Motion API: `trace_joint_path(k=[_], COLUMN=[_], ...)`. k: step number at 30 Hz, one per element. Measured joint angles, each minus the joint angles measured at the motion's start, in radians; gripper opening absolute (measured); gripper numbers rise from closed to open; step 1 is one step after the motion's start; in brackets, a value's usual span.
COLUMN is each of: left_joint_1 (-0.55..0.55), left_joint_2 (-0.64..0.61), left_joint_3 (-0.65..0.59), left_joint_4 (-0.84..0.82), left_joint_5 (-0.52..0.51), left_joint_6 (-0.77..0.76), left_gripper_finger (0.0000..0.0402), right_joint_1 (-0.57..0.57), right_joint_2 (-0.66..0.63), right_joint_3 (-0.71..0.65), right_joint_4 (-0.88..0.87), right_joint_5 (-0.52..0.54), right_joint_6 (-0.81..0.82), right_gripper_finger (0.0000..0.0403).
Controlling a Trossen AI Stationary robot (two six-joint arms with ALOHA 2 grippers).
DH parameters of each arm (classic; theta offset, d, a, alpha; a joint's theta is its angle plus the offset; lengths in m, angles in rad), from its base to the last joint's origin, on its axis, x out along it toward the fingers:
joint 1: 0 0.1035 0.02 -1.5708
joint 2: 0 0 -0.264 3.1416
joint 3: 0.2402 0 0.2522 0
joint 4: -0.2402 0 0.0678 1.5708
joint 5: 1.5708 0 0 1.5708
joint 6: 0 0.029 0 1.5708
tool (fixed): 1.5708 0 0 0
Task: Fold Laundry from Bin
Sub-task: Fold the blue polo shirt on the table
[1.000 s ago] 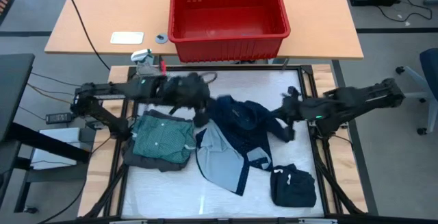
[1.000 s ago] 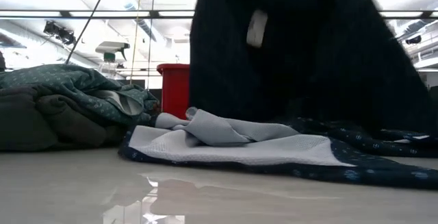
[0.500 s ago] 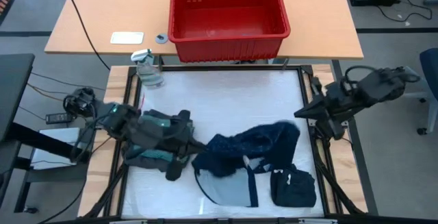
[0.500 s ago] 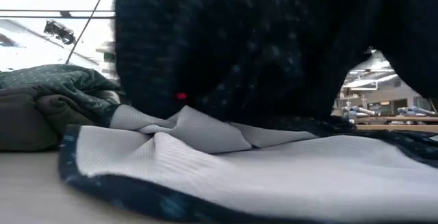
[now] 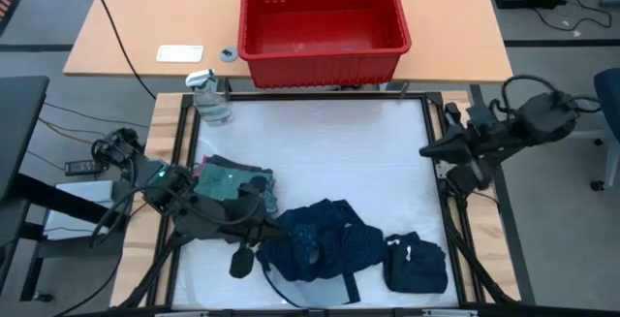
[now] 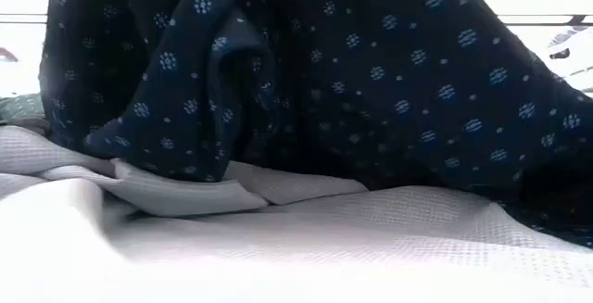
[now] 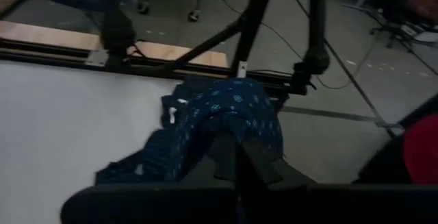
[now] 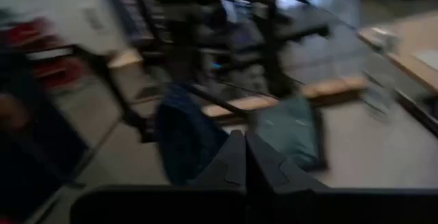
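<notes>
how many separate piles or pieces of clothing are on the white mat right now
3: a teal-and-grey folded stack at the mat's left, a navy dotted garment near the front middle, a dark bundle front right. More may be hidden underneath.

Count: one red bin [image 5: 324,21]; one spray bottle [image 5: 209,98]; four garments on the work surface (navy dotted shirt [image 5: 325,247], teal piece [image 5: 225,183], grey piece [image 5: 262,183], dark folded bundle [image 5: 416,264]).

bin [image 5: 323,16]: red | shirt [image 5: 320,244]: navy, pale dots | folded garment [image 5: 230,181]: teal-green
</notes>
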Motion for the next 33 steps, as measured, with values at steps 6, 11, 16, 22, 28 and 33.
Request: trace_joint_path(k=[6,11,16,22,28,33], left_joint_1=[0.039,0.113,0.192,0.301,0.401,0.465], left_joint_2=[0.003,0.004,0.004,0.004,0.004,0.004], left_joint_3=[0.0,0.0,0.0,0.0,0.0,0.0], left_joint_4=[-0.054,-0.115,-0.149,-0.24,-0.273,-0.275], left_joint_5=[-0.072,-0.096,-0.096,-0.093,-0.068,0.001], left_joint_6=[0.014,0.007,0.01,0.014,0.014,0.034], left_gripper_finger=[0.0,0.0,0.0,0.0,0.0,0.0], right_joint_1=[0.001,0.0,0.0,0.021,0.059,0.103], right_joint_2=[0.122,0.257,0.412,0.545,0.645,0.754], right_joint_3=[0.0,-0.001,-0.001,-0.001,-0.001,-0.002], right_joint_4=[-0.157,-0.294,-0.453,-0.496,-0.445,-0.3], right_joint_5=[0.063,0.196,0.239,0.285,0.253,0.233], right_joint_6=[0.13,0.305,0.561,0.732,0.771,0.736], right_gripper_finger=[0.0003,0.0003,0.001,0.0047,0.0121,0.0193])
